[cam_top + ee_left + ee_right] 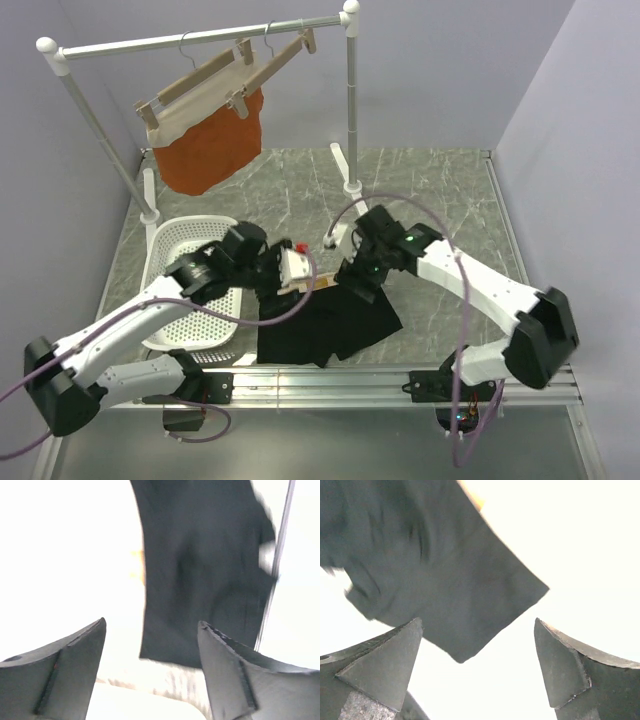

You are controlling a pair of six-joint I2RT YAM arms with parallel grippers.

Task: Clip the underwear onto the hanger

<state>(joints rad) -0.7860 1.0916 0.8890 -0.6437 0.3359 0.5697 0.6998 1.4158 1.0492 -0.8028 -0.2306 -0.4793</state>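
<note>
The black underwear point(325, 325) lies flat on the table near the front edge. A tan strip point(312, 286) shows at its far edge; I cannot tell if it is only the waistband. My left gripper point(287, 270) and right gripper point(350, 277) hover over that far edge, both open and empty. The left wrist view shows the black fabric point(200, 570) beyond its spread fingers point(75, 655). The right wrist view shows a fabric corner point(435, 575) between its fingers point(560, 665). A bare pale wooden hanger point(278, 62) hangs on the rail.
A clothes rail point(200, 38) on two posts stands at the back. A second wooden hanger point(190, 88) on it holds a rust-orange garment point(210, 145). A white perforated basket point(190, 305) sits at the left under my left arm. A metal strip point(400, 378) runs along the front.
</note>
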